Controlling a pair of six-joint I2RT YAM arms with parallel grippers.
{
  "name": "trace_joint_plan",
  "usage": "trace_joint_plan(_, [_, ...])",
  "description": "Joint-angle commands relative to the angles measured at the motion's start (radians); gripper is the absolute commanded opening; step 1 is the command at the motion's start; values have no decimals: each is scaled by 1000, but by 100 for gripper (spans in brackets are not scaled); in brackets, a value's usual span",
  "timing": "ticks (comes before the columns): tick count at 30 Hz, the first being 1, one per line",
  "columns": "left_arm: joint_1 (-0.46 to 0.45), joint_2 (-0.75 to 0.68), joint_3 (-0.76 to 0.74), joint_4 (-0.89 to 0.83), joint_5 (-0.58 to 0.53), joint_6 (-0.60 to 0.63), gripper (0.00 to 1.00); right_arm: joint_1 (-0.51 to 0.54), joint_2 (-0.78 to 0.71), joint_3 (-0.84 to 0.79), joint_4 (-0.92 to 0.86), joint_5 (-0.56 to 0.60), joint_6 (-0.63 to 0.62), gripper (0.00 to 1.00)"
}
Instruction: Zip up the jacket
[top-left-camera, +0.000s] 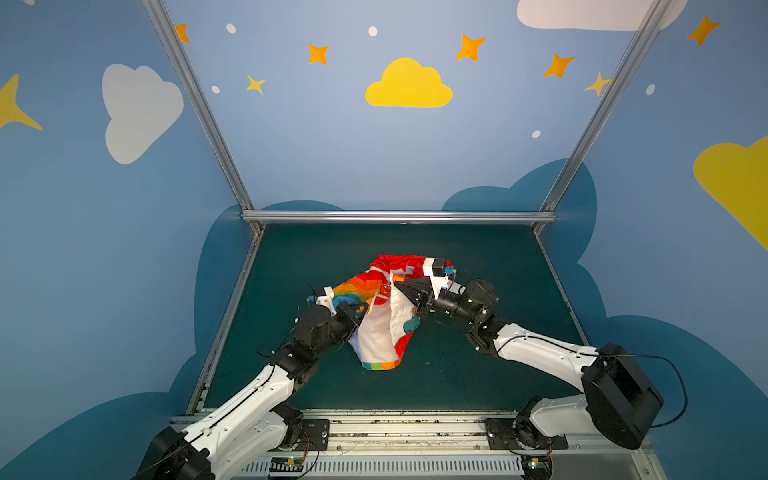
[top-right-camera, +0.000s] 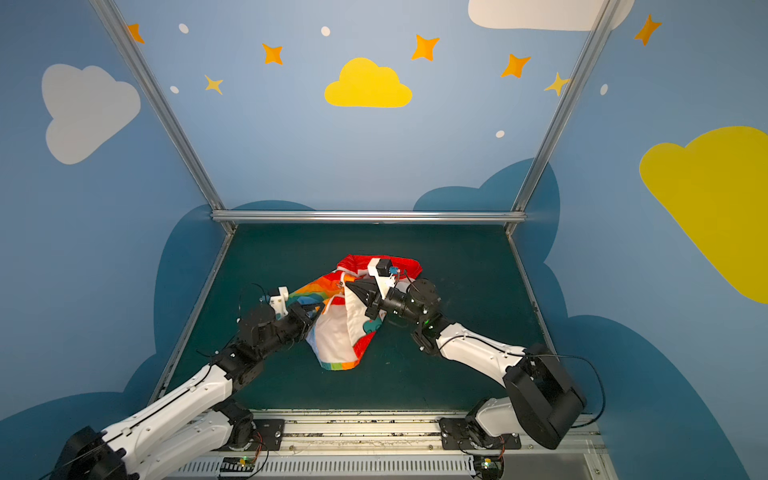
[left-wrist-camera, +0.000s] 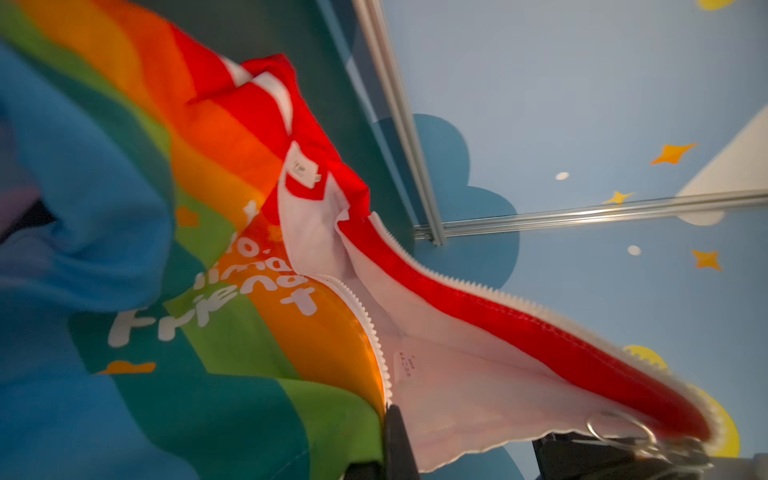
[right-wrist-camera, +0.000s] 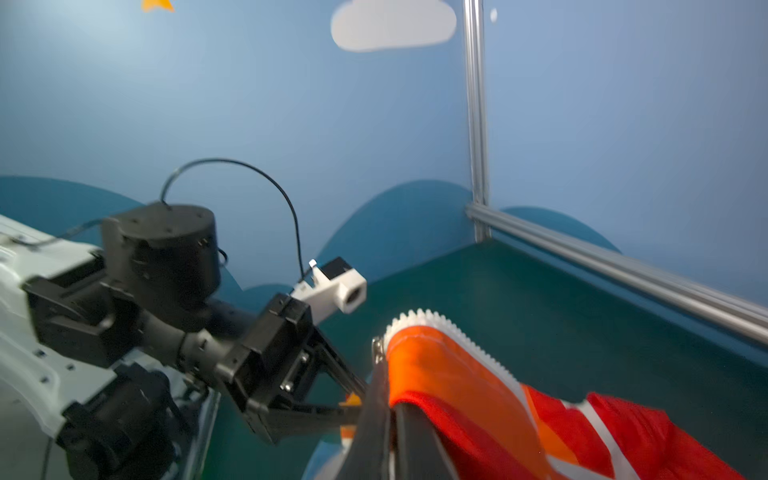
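I see the rainbow-striped jacket (top-left-camera: 379, 332) bunched open in the middle of the green mat (top-left-camera: 478, 257), just below centre in both top views, with its white lining facing up. My left gripper (top-left-camera: 364, 307) is pinched tight on one front edge by the zipper teeth (left-wrist-camera: 365, 328). My right gripper (top-left-camera: 396, 285) is clamped on the opposite orange-red edge, close beside the ring pull (left-wrist-camera: 619, 428).
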Motion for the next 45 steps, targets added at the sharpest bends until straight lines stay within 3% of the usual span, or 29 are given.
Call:
trace_joint_plan(1, [4,-55,36,161,-12,138,3,5,-3,32,198,-39,151,0])
trace_joint_plan(7, [-1,-125,24,342,-25,378,3,16,3,17,243,-78,244,0])
trace_joint_plan(14, [-12,-60,-24,591,-20,522,3,35,41,8,325,-68,320,0])
trace_joint_plan(19, [-69,-35,-64,667,-121,570,3,37,73,14,346,-74,375,0])
trace_joint_plan(23, [-121,3,-103,854,-135,716,3,39,114,-3,441,-67,446,0])
trace_joint_plan(34, [-176,-13,1,863,-100,877,3,52,25,-29,411,-27,416,0])
trace_joint_plan(39, [-207,35,78,865,-67,935,3,54,-42,4,303,-40,390,0])
trace_joint_plan(45, [-252,145,119,1011,-62,1017,3,56,-93,12,274,-26,371,0])
